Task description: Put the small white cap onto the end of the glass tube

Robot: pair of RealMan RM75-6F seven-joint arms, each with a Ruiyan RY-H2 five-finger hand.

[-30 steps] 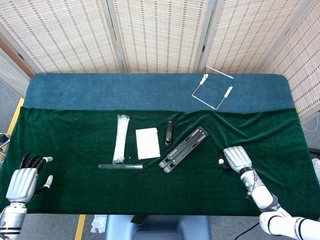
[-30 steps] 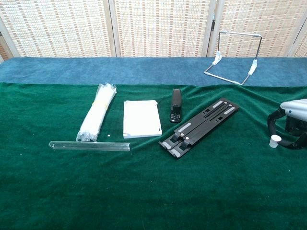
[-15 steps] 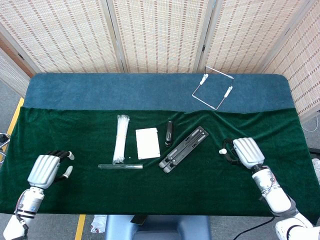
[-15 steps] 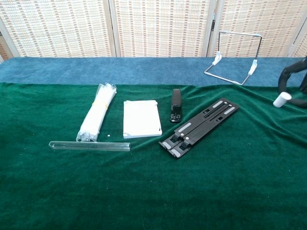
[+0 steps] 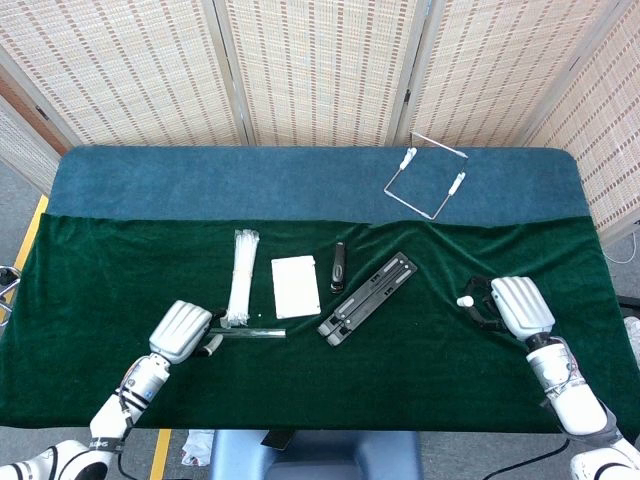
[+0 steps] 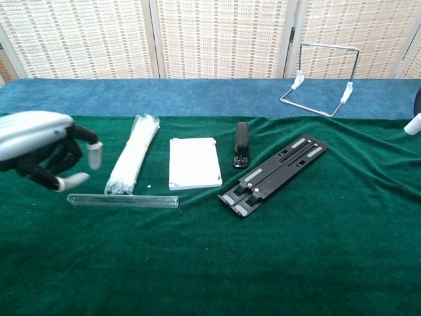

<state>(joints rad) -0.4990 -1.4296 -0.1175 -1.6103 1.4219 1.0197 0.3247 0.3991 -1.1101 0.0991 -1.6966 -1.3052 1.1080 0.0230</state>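
Head view puts your left robot hand (image 5: 181, 332) nearest you, low over the dark green velvet cloth on the desk (image 5: 400, 380), its knuckles up and its fingertips at the left end of the clear glass tube (image 5: 245, 333); the chest view shows that robot hand (image 6: 39, 148) just above and to the left of the tube (image 6: 123, 201), fingers curled loosely apart with nothing between them and not yet closed on the glass. The tube lies flat, running left to right, close to the near end of the bundle of white cable ties. Your right robot hand (image 5: 510, 305) is raised on the far right and pinches the small white cap (image 5: 465, 300) at its fingertips, well apart from the tube; in the chest view only the cap (image 6: 412, 124) and a sliver of dark finger show at the right edge. Behind the tube, the bundle of white cable ties (image 5: 241, 276) lies lengthwise, and beside it to the right sits a flat white rectangular pad (image 5: 295, 286), with a tiny white speck (image 6: 149, 186) on the cloth between them. Right of the pad you have a small black stapler (image 5: 339, 265), then a long black folding stand with grey pads (image 5: 369, 298) lying on a diagonal. Farthest back, on the blue cloth strip (image 5: 200, 180), a bent wire stand with white tips (image 5: 427, 175) stands upright near the right side.
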